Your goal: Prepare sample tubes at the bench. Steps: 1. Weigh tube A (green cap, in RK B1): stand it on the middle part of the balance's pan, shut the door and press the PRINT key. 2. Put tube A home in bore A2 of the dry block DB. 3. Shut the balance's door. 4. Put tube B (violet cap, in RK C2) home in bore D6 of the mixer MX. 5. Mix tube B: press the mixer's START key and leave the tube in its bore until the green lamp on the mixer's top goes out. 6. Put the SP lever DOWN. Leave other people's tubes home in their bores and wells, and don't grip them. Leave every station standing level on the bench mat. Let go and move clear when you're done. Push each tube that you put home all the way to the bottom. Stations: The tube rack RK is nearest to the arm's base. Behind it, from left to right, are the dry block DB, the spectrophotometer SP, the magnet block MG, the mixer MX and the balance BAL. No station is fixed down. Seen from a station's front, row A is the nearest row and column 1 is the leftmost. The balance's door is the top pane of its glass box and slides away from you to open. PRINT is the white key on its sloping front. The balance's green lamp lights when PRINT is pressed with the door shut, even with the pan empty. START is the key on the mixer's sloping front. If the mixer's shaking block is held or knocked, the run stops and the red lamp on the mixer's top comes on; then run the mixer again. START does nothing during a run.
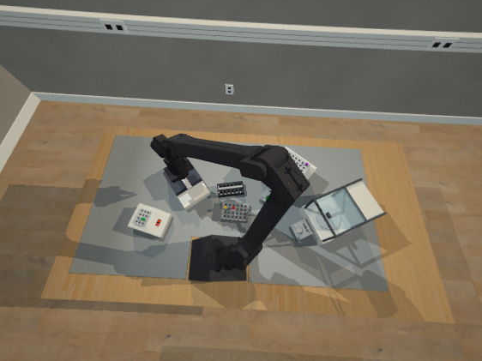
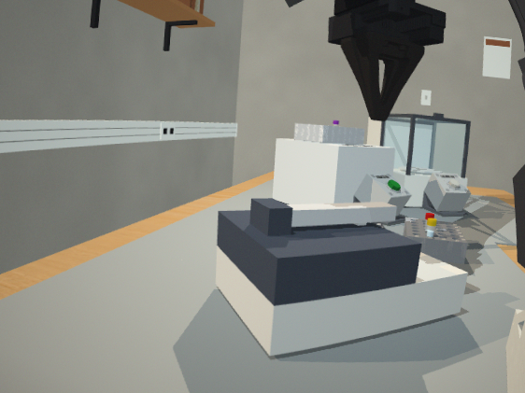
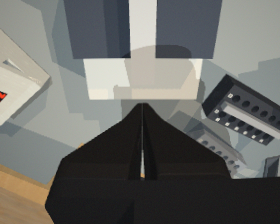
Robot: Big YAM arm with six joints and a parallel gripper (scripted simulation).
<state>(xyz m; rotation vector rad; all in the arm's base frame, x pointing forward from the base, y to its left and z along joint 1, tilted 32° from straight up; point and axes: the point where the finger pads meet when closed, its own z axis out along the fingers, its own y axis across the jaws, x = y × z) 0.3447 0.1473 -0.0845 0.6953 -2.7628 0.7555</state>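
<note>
Viewed from above, with 12 o'clock toward the outlet wall, the dry block (image 1: 161, 225) (image 3: 22, 86) sits at 7 o'clock from the gripper (image 1: 177, 174) (image 2: 379, 117) (image 3: 142, 111). A green cap (image 1: 143, 219) stands in its bores. The magnet block (image 1: 231, 183) (image 3: 225, 90) lies between 3 and 4 o'clock; the rack (image 1: 235, 219) (image 2: 439, 249) (image 3: 220, 139), holding yellow-capped (image 1: 225, 207) (image 2: 432, 222) and red-capped (image 1: 233, 207) (image 2: 430, 216) tubes, lies at 4 o'clock. Well apart, toward 3 o'clock, the mixer (image 1: 312, 169) (image 2: 305, 171) carries a violet cap (image 1: 306, 164) (image 2: 335, 122); the arm (image 1: 214, 148) partly masks this unit from above. Beyond it stands the balance (image 1: 368, 200) (image 2: 410, 146).

Dark housing sections (image 2: 347, 272) (image 3: 187, 30) flank the white lever (image 1: 187, 183) (image 2: 343, 213) (image 3: 142, 30) of the spectrophotometer (image 1: 193, 195) (image 2: 364, 320) (image 3: 105, 82). The lever lies nearly level. In the wrist view it occupies 12 o'clock from the fingertips; the exterior view shows the fingertips above it, not touching. The fingers are together, with nothing clamped between them.
</note>
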